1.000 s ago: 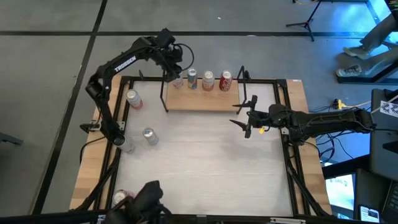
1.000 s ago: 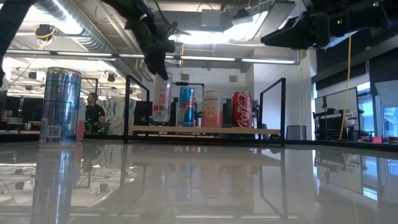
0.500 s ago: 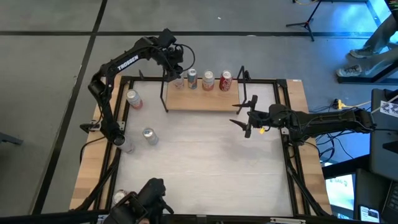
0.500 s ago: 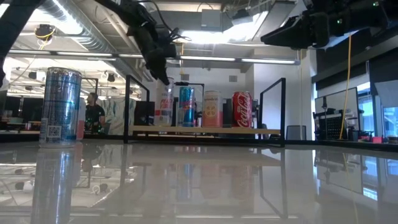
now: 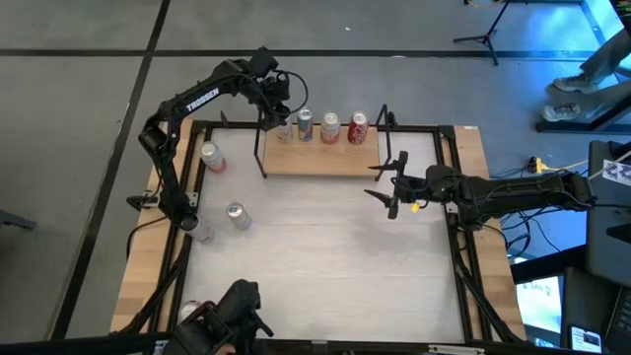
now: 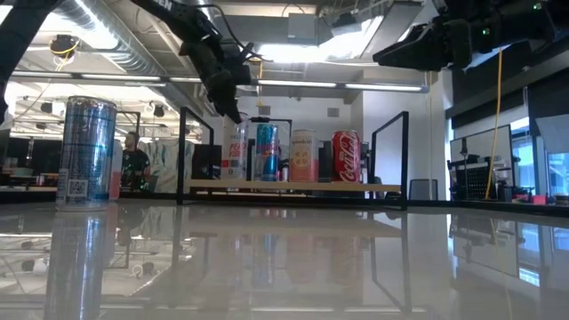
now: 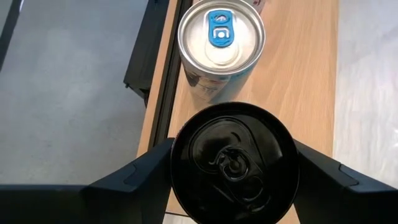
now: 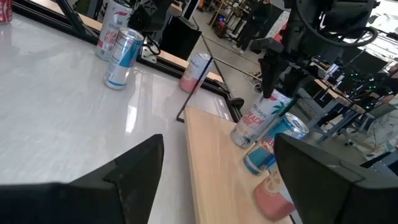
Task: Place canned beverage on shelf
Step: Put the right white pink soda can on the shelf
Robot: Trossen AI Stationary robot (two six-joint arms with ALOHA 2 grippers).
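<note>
Shelf (image 5: pixel 317 158): far table edge, four cans in row.
Black-top can (image 7: pixel 234 163): shelf's left end, upright.
Left gripper (image 5: pixel 280 108): around its top, a finger on each side.
Right gripper (image 5: pixel 390 185): spread, empty, beside shelf.

4 cans (image 5: pixel 319 126) line the shelf (image 5: pixel 320 158) at 12 o'clock; the left gripper (image 5: pixel 281 114) has the leftmost between its fingers. 2 cans (image 5: pixel 223 184) stand at 9 o'clock on the counter (image 5: pixel 325 266). Right gripper (image 5: pixel 392 184) waits at 3 o'clock, open.
</note>
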